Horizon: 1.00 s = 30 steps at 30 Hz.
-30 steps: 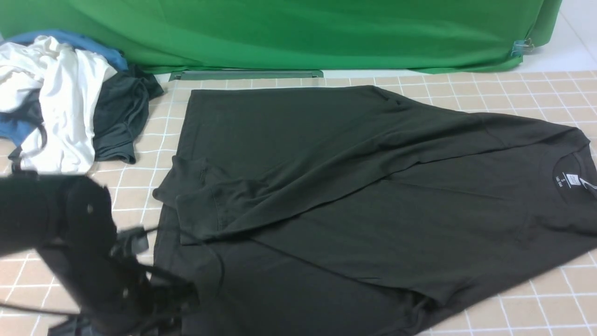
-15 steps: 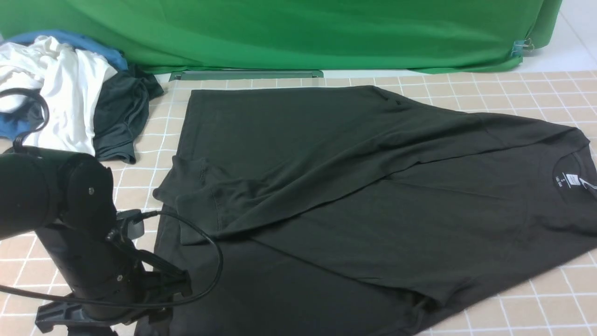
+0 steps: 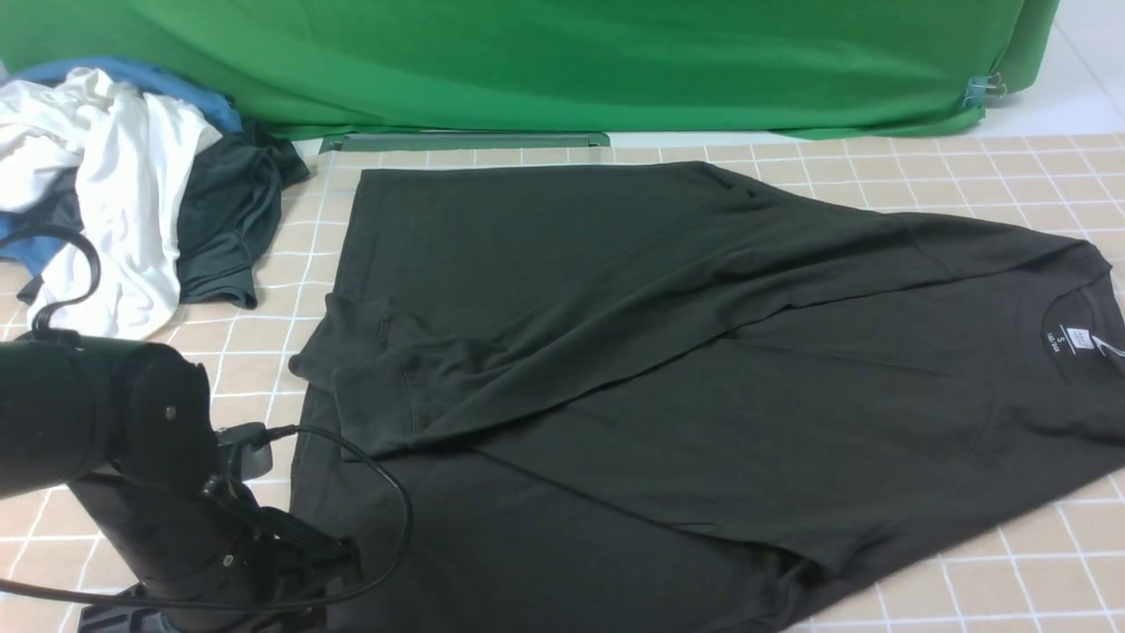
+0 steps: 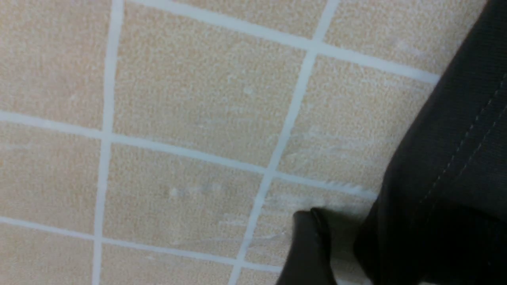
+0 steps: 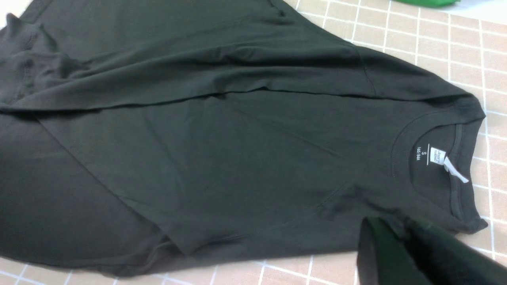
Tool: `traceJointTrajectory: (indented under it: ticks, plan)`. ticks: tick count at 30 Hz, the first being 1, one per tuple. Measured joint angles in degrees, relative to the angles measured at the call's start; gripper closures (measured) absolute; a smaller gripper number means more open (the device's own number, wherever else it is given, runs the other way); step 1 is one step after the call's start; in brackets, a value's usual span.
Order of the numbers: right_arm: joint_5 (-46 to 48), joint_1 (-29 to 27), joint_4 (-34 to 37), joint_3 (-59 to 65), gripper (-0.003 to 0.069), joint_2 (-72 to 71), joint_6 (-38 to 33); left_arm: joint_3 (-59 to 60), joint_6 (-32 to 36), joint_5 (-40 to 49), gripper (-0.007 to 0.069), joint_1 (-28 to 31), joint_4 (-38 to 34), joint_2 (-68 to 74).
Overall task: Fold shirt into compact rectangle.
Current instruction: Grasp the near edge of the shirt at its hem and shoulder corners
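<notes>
Just beside left tool [image 4: 313, 237], spread untellable, lies shirt [image 3: 668, 369]; right tool [image 5: 400, 233] nearly closed above.

We see a peach tiled surface [image 3: 967, 167] with white grid lines. At the back hangs a wrinkled green backdrop cloth [image 3: 562, 61], with a clip [image 3: 984, 86] at its right end and a grey-green strip [image 3: 466, 141] along its bottom edge. Far left is a clothes pile: a white garment [image 3: 123, 193] on top, a blue garment [image 3: 132, 75] poking out behind it, and a dark grey garment [image 3: 224, 229] touching its right side.
</notes>
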Motion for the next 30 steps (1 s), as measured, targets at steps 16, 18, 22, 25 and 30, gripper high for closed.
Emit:
traceJointTrajectory:
  ticks: [16,18,22,25,30]
  plan:
    - [6.7,0.0,-0.1,0.1,0.0626,1.5,2.8,-0.4,3.2,2.0,0.0594,0.0,-1.8,-3.9]
    - [6.3,0.0,-0.2,0.9,0.0633,4.4,3.4,-1.0,2.9,5.1,0.0594,0.0,-0.6,-6.9]
    - [2.0,0.0,-0.5,4.3,0.0633,13.0,5.7,-1.5,0.9,6.4,0.0594,0.0,1.1,-11.8]
    - [-2.5,0.0,-0.6,6.7,0.0620,19.9,7.4,-1.5,0.5,6.7,0.0594,0.0,1.4,-13.6]
    - [-9.1,-0.1,-1.5,8.0,0.0438,32.1,10.5,-1.5,0.5,6.9,0.0594,0.0,2.4,-14.0]
